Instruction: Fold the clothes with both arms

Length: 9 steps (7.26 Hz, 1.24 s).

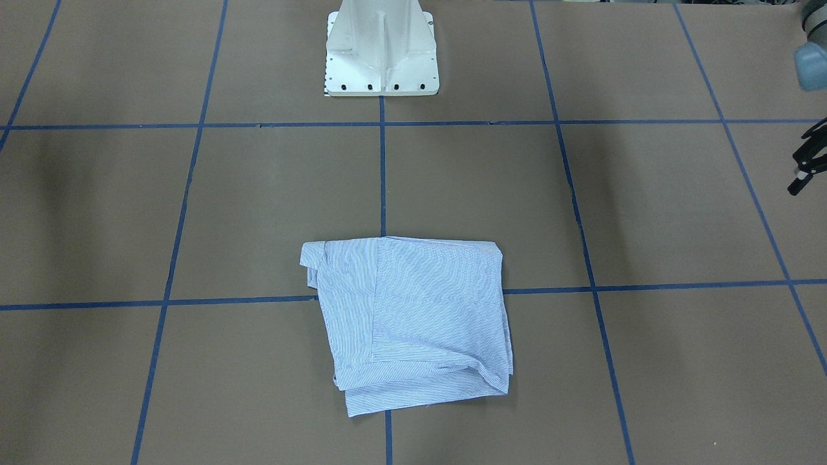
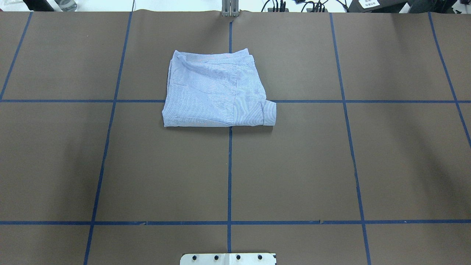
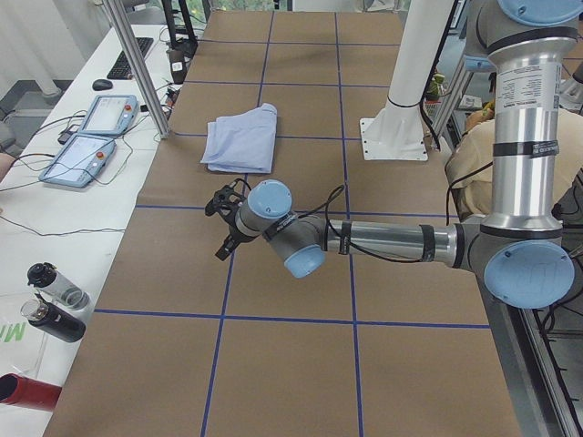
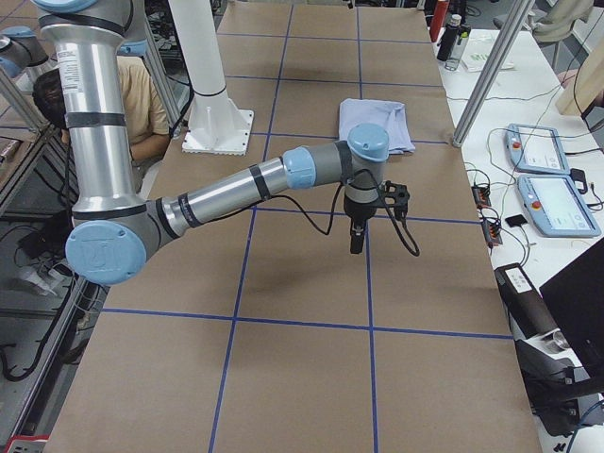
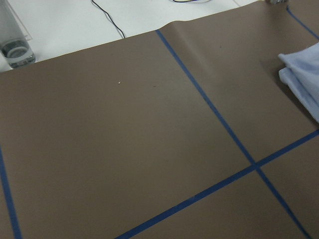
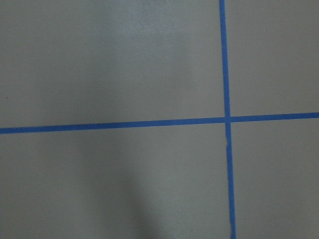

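Note:
The clothes are one light blue-and-white striped shirt (image 1: pixel 413 316), folded into a rough square with a sleeve cuff sticking out at one corner. It lies on the table's centre line on the operators' side (image 2: pixel 213 92), and neither gripper touches it. My left gripper (image 1: pixel 799 163) hangs above the table far to the shirt's side, cut off by the frame edge. Its fingers stand apart with nothing between them (image 3: pixel 217 228). The shirt's edge (image 5: pixel 304 79) shows in the left wrist view. My right gripper (image 4: pixel 357 247) hovers over bare table away from the shirt (image 4: pixel 377 123), and it is open.
The white pedestal base (image 1: pixel 381 51) stands at the robot's side of the table. The brown table (image 2: pixel 294 165) carries blue tape grid lines. Beyond the far edge are two teach pendants (image 3: pixel 91 137), bottles (image 3: pixel 55 305), cables and metal posts. A seated person (image 4: pixel 146 104) is beside the robot.

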Motion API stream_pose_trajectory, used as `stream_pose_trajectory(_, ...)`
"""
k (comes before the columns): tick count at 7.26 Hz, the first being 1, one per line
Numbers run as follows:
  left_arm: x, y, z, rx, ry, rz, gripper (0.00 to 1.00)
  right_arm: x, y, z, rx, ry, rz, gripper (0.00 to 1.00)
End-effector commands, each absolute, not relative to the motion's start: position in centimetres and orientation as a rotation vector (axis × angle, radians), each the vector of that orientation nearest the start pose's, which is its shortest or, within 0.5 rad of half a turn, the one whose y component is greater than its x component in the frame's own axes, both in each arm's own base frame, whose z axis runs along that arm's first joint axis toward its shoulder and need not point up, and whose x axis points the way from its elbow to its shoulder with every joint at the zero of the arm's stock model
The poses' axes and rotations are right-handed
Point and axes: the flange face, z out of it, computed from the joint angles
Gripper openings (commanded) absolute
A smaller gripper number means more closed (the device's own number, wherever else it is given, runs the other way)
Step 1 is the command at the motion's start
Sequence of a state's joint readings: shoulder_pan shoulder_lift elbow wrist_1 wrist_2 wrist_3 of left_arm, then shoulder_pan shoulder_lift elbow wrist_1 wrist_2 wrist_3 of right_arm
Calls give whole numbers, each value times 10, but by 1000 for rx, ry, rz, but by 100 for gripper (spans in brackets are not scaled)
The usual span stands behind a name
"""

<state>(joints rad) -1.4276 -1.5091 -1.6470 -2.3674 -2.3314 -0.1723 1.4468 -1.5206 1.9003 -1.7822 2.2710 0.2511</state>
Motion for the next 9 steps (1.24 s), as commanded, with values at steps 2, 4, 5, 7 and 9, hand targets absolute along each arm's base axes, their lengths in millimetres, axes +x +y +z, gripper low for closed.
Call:
stream_pose_trajectory(2, -52, -483, 514, 449, 758, 264, 99, 26, -477, 523, 23, -712, 31, 100)
stream_pose_trajectory(4, -54, -444, 522, 408, 767, 259, 99, 26, -478, 526, 17, -713, 37, 100)
stream_pose_trajectory(5, -53, -444, 524, 411, 767, 262, 99, 27, -471, 532, -3, -706, 46, 100)
stream_pose_trajectory(7, -53, -448, 538, 408, 767, 249, 99, 25, -466, 543, -26, -725, 54, 100)
stream_pose_trajectory(9, -54, -456, 560, 364, 771, 225, 99, 25, -446, 567, -89, -799, 75, 100)
